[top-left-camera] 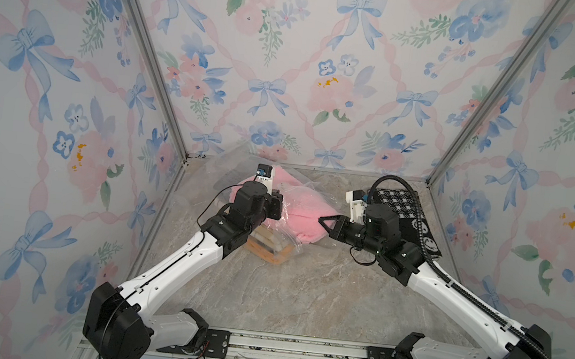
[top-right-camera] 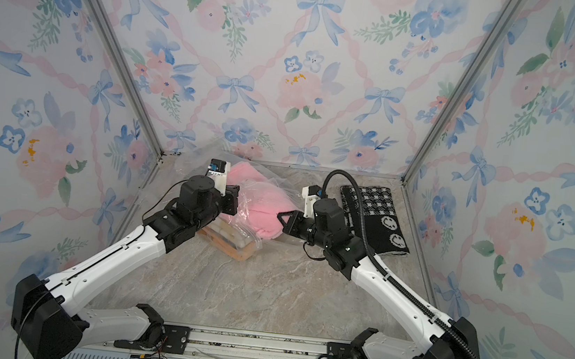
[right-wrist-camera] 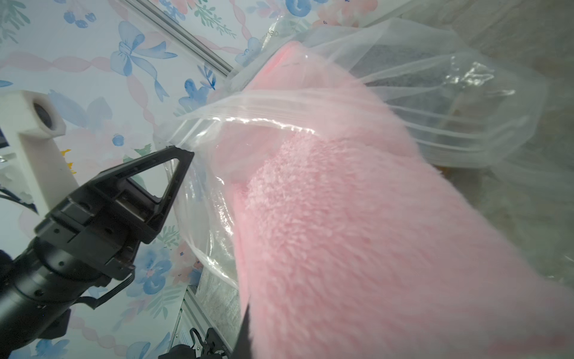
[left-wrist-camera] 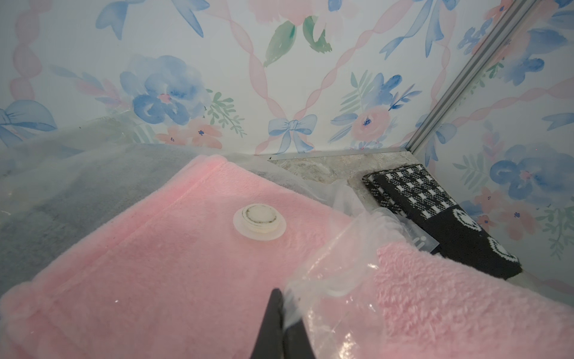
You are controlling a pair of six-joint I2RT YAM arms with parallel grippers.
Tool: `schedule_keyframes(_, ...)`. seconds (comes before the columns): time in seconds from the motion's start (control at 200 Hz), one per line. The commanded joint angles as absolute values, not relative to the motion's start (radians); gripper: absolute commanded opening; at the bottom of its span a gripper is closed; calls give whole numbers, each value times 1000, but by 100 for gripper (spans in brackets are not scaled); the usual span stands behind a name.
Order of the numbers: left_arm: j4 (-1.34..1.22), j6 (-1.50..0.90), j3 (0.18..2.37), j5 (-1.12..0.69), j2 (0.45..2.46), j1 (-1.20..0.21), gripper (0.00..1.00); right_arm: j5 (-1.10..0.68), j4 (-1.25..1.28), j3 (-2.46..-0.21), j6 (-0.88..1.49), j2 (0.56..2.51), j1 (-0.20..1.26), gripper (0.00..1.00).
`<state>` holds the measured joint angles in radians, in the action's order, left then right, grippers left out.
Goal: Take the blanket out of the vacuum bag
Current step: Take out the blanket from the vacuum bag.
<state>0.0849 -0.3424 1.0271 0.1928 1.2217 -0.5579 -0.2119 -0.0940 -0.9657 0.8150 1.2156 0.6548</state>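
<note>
While the left gripper (left-wrist-camera: 281, 324) is clamping the mouth of the vacuum bag (right-wrist-camera: 459, 130) and the right gripper (top-left-camera: 323, 221) is pinching the pink blanket (top-left-camera: 305, 218), half out at the back of the table (top-left-camera: 302, 298), the slick plastic may be slipping free, so the bag risks dragging along.

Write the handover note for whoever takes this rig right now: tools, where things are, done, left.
Tools: the left tool is shut on the vacuum bag, pinching its open zip rim. The right tool is shut on the pink blanket at its free end.
Where: the bag lies at the back left of the table. The blanket sticks partly out of the mouth, the rest under the plastic with the valve cap.
Done: mouth open, both grips set, blanket partly out.
Left: pull the blanket fully clear while the left tool holds the bag, then release.
</note>
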Motion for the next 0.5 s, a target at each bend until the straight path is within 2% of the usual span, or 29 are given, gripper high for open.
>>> schedule_keyframes(0.0,42,-369,1009,193,1190,-540,0,-219,-46,-930,824,1209,630,13)
schedule_keyframes(0.13,43,-373,1001,180,1181,-540,0,-235,32,-879,828,1229,624,52)
schedule_keyframes(0.245,53,-370,1002,181,1175,-540,0,-235,104,-838,850,1242,623,74)
schedule_keyframes(0.315,60,-367,1005,183,1173,-540,0,-246,148,-823,865,1261,622,79)
schedule_keyframes(0.495,69,-357,1013,186,1174,-540,0,-305,233,-849,895,1332,627,82)
